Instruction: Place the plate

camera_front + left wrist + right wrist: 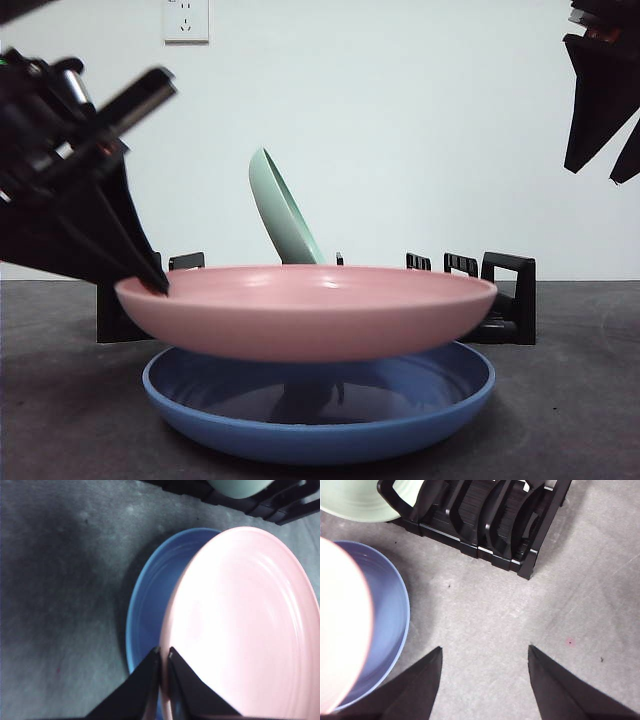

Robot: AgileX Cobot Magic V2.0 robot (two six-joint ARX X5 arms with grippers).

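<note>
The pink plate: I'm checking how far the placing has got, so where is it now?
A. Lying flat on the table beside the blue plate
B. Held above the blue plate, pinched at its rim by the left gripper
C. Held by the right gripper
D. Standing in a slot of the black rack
B: the left gripper pinches the rim of the pink plate, which hangs clear above the blue plate.

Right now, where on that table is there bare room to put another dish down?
Bare grey table lies beside the blue plate, below the black rack, under the open right gripper. It is crowded where the left gripper holds the pink plate over the blue one.
</note>
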